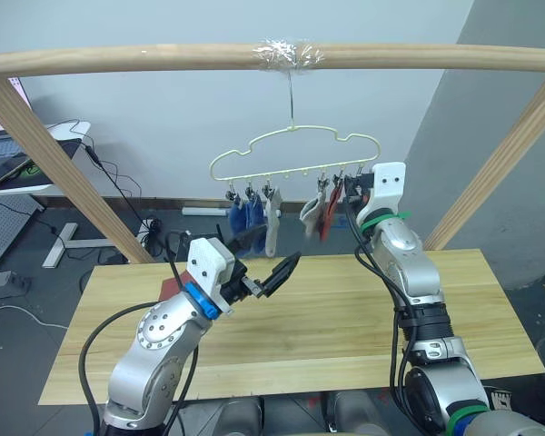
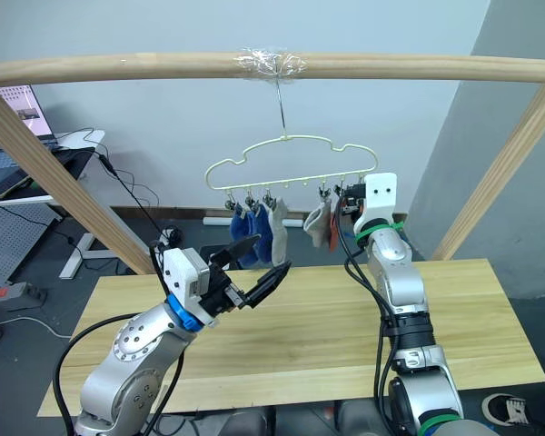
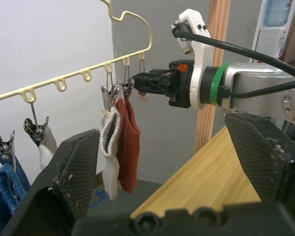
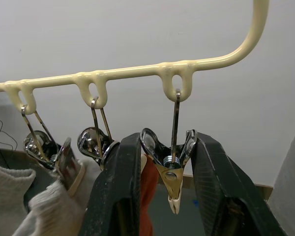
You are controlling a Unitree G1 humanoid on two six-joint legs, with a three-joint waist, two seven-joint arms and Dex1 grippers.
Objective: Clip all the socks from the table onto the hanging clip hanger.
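— Five socks hang on the hanger (image 1: 295,150)? Count them from the head view.

— Two blue (image 1: 245,216), two grey (image 1: 272,227), one red (image 1: 330,218). A sixth, red (image 1: 168,287), seems to lie on the table (image 1: 345,309), half hidden behind my left arm. The hanger hooks over the pole (image 1: 163,56), so the clips sit high, and my right claw (image 1: 350,189) is raised to its right end.

— And your left claw (image 1: 280,243)?

— Wide apart and empty, above the table. I judge it waits there, near the last sock.

— Left wrist view?

— My own two fingers (image 3: 73,162) gape. Beyond them a grey sock (image 3: 109,147) and the red one (image 3: 128,142) hang side by side, with my right claw (image 3: 140,83) up against the clip next to them.

— Right wrist view?

— Three clips under the bar (image 4: 137,71). My right claw (image 4: 169,187) straddles the end clip (image 4: 172,172), fingers apart, one on each side of its handles. Its beak looks closed and empty, so I judge I am not squeezing yet. Placed so, a squeeze would open it for the sixth sock. Red fabric (image 4: 147,196) shows behind one finger.
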